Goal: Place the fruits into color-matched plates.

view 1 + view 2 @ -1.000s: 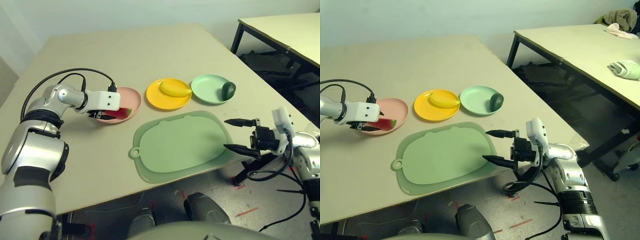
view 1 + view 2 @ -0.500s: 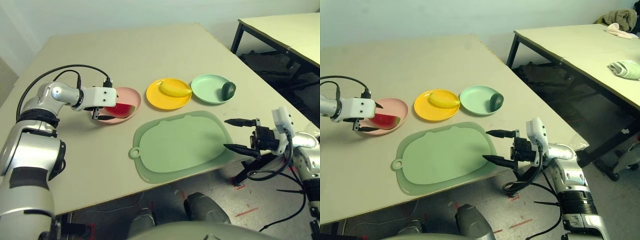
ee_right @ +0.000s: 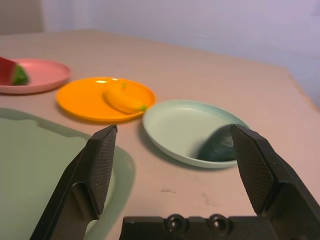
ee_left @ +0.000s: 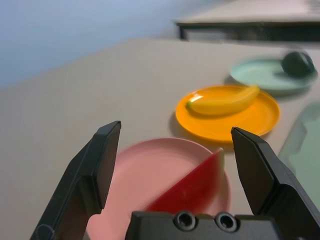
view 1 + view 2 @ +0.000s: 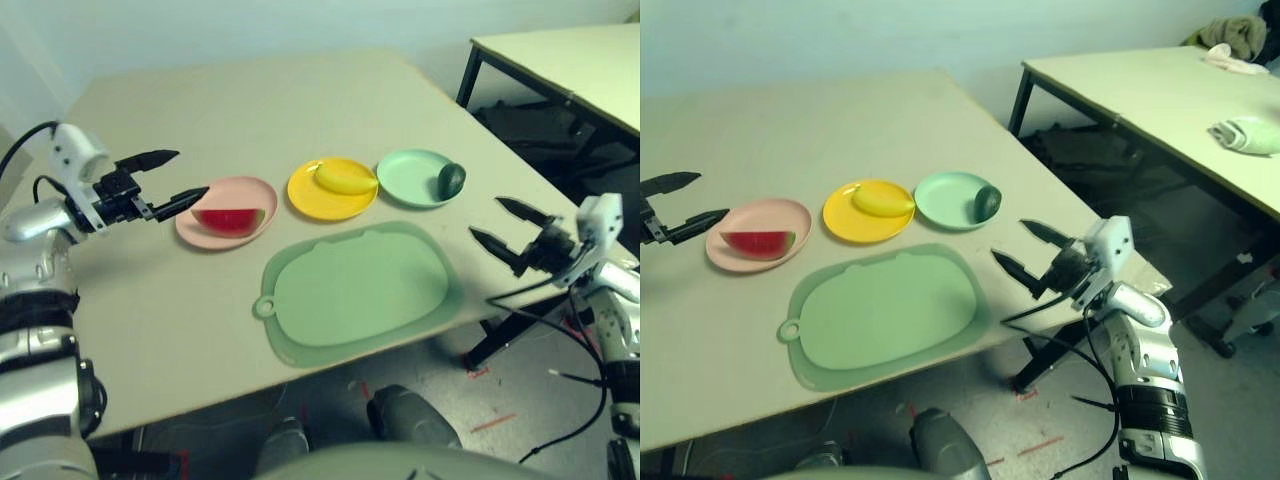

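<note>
Both grippers' fingers (image 4: 102, 165) (image 3: 102, 165) wide open, holding nothing.

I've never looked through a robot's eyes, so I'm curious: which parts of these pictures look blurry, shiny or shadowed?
Left wrist view: avocado and far table edge soft, gripper crisper; a glint on the yellow plate. Right wrist view: background wall hazy, a glint on the yellow plate's far rim, shadow under the mint plate.
</note>
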